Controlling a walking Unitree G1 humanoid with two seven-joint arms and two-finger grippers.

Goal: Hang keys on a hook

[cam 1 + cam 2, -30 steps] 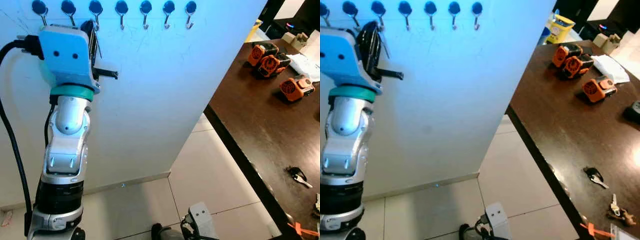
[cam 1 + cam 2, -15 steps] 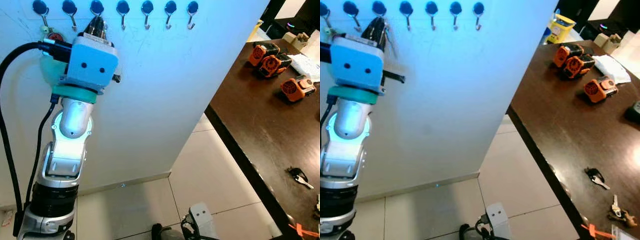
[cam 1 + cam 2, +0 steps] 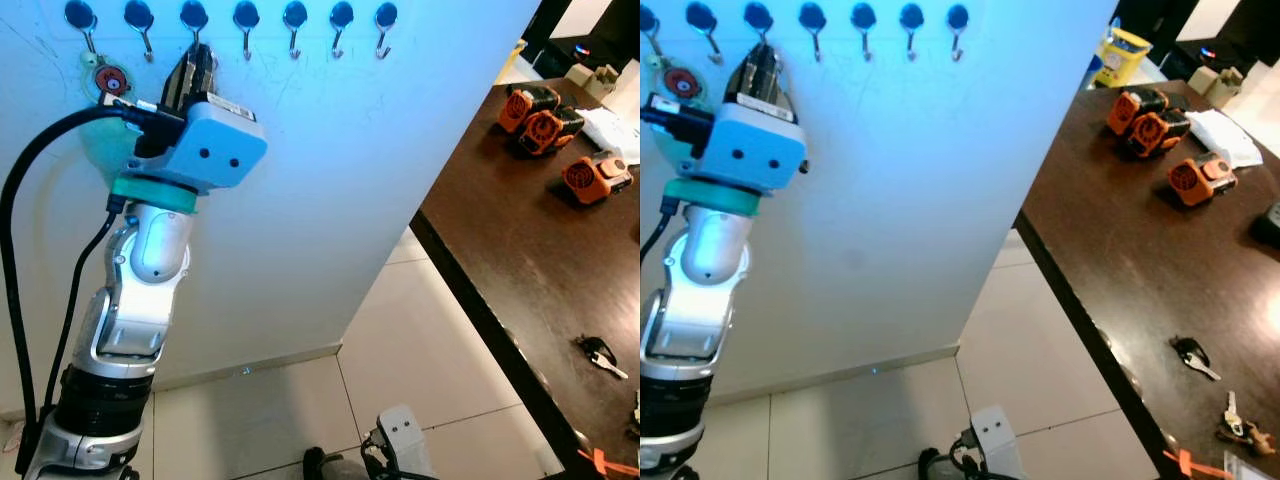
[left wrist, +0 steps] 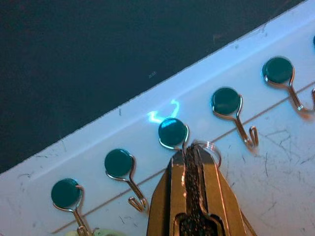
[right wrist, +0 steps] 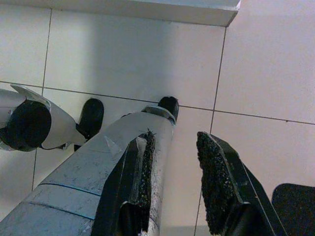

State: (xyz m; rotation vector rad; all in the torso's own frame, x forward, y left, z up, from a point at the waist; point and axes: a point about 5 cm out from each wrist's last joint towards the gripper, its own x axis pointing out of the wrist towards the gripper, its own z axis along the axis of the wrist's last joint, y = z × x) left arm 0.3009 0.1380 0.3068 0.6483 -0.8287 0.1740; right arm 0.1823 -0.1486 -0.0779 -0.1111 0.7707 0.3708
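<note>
A row of several metal hooks [image 3: 243, 30] with dark round bases runs along the top of the white wall. My left gripper [image 3: 194, 62] is raised to the third hook from the left [image 4: 173, 132] and is shut on the keys. Their silver ring [image 4: 210, 148] pokes out beside the fingertips, just under that hook's base; the hook's bend is hidden behind the fingers. A green and red tag [image 3: 103, 78] hangs from the first hook. My right gripper [image 5: 174, 140] hangs open over the tiled floor beside my leg.
A dark wooden table [image 3: 520, 250] stands on the right, its edge running close to the wall's corner. On it lie orange power tools [image 3: 540, 118], a black-headed key [image 3: 597, 353] and another key bunch [image 3: 1232, 425]. The white box with cables [image 3: 400, 432] above the floor is my right gripper's housing.
My left wrist has turned and the gripper has stayed by the third hook. The tag on the first hook has come into view behind the arm.
</note>
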